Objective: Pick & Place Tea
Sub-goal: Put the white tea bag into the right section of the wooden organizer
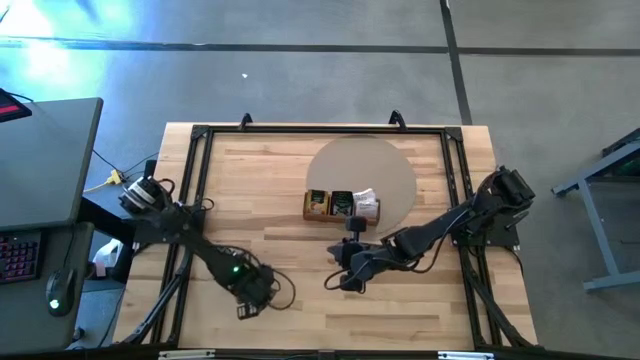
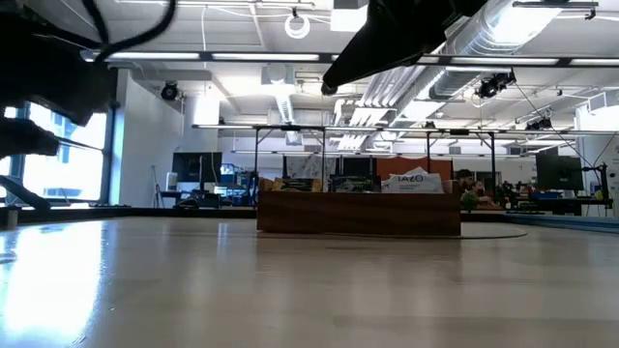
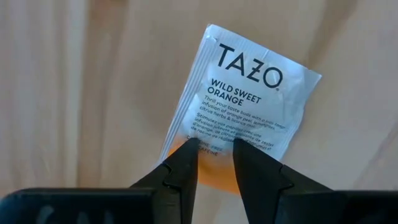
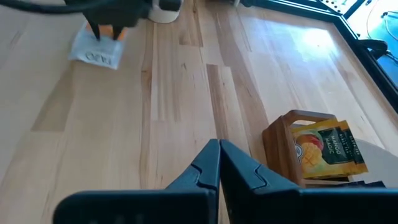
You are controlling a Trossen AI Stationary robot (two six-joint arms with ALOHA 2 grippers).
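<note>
A white-and-orange tea packet [image 3: 242, 93] lies flat on the wooden table near its front left [image 4: 93, 55]. My left gripper [image 3: 214, 146] points down over the packet's orange end, open by a narrow gap, with one fingertip on either side of that end. My right gripper [image 4: 217, 165] is shut on nothing and hovers above the table [image 1: 345, 283], in front of the wooden tray [image 1: 342, 205]. The tray holds upright tea packets, among them a black-and-yellow one [image 4: 326, 146] and a white one [image 2: 411, 181]. My left gripper stands over the packet's orange end [image 3: 214, 177], coming from above with its fingers pointing down. I cannot tell whether the fingertips touch it. The packet lies flat on the table.
The tray stands partly on a round grey mat [image 1: 370, 165] at the table's middle back. A black frame [image 1: 200, 135] runs around the tabletop. Bare wood lies between the two grippers and along the near edge.
</note>
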